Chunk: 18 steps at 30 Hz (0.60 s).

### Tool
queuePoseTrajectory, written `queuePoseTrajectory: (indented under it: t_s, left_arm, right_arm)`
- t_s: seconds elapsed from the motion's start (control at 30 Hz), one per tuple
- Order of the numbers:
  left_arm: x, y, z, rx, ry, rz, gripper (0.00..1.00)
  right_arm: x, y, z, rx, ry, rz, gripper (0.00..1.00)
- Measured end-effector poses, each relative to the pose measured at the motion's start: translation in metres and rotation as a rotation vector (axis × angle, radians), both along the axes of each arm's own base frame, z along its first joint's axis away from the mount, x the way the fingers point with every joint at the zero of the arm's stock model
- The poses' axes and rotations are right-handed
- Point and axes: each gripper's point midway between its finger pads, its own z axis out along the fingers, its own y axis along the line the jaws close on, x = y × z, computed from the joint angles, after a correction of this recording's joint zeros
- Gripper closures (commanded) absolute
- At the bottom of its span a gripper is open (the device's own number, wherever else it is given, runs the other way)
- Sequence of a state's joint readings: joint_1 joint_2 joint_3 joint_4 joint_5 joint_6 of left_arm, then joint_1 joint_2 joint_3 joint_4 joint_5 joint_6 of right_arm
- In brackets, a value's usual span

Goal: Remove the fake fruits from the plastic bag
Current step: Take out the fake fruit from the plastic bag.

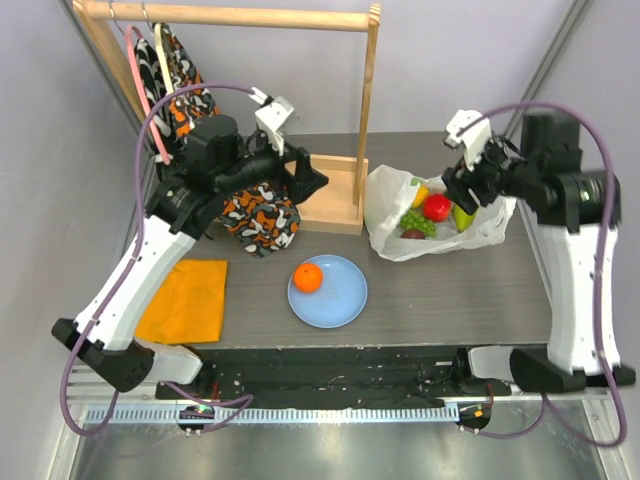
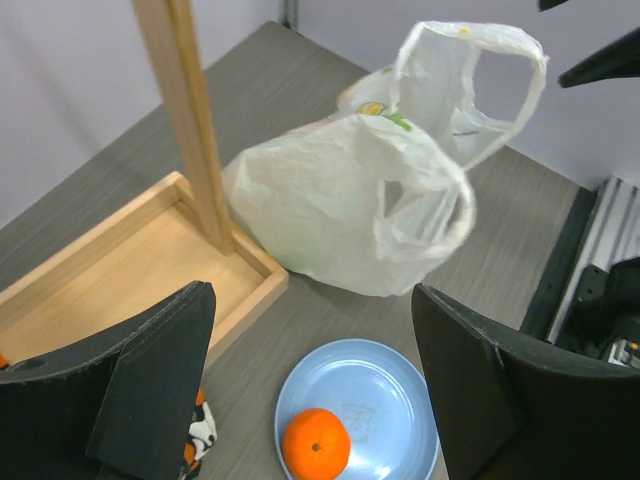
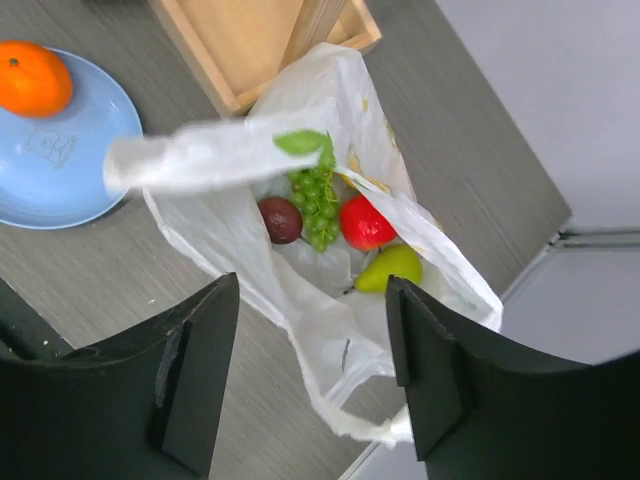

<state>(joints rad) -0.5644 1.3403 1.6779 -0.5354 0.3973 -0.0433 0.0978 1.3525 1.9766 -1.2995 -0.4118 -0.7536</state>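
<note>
Plastic bag open on top (a handle stretches across); wooden post just beside it

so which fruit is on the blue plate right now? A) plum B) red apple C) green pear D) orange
D: the orange sits on the blue plate, while the red apple, pear and plum lie inside the bag.

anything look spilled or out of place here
Nothing stands out. The orange sits on the blue plate; the red apple, grapes, plum and pear lie inside the open plastic bag, and no fruit lies loose on the table.
</note>
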Motion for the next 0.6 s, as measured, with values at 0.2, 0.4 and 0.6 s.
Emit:
queuePoseTrajectory:
  t_s: [0.2,0.4,0.6]
  left_arm:
    - [-0.018,-0.045,-0.033,0.084,0.031,-0.139,0.16]
    - [-0.044,-0.069,-0.054,0.149,0.047,-0.238,0.16]
    - [-0.042,-0.056,-0.051,0.170,0.012,-0.195,0.15]
  right_arm:
    - [-0.063,-0.024,-0.063,-0.057,0.110,-0.105,0.40]
    - [-0.025,-0.033,-0.155,-0.107,0.390,-0.221,0.35]
    - [0.039,-0.036,-0.196,-0.100,0.444,-0.351,0.16]
